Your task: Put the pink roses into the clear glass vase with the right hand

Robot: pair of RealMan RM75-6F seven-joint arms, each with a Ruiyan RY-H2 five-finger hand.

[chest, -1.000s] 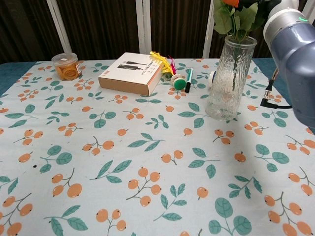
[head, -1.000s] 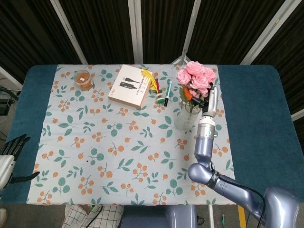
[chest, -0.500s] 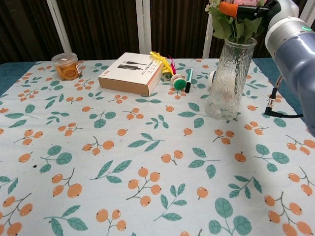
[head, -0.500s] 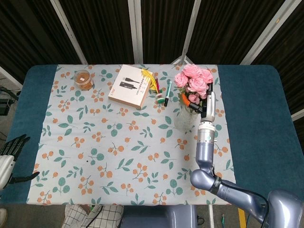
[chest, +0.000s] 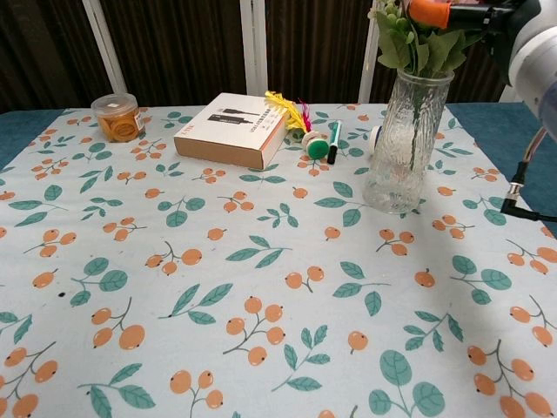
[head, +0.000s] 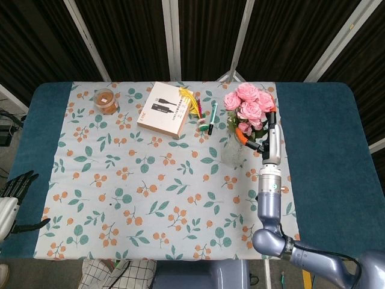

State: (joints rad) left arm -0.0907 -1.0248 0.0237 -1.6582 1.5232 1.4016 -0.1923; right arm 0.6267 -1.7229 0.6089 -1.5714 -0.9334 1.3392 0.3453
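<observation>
Roses [head: 249, 106] stand in ribbed glass vase [chest: 400, 144].

Rose stems [chest: 416, 54] stand in the glass vase [chest: 403, 144], apparently unheld.

Both views are bright and evenly lit from overhead, so the floral cloth on the worktop [head: 150, 174] only picks up soft, faint shadows, like the one just beside the box [chest: 228, 129] and under the glass vase [chest: 402, 144]. The vase catches a few small highlights on its ribbed wall but no real glare. The backdrop past the far edge is dark, and the chest view's close-up arm [chest: 541, 52] at the right edge looks a bit soft.
</observation>
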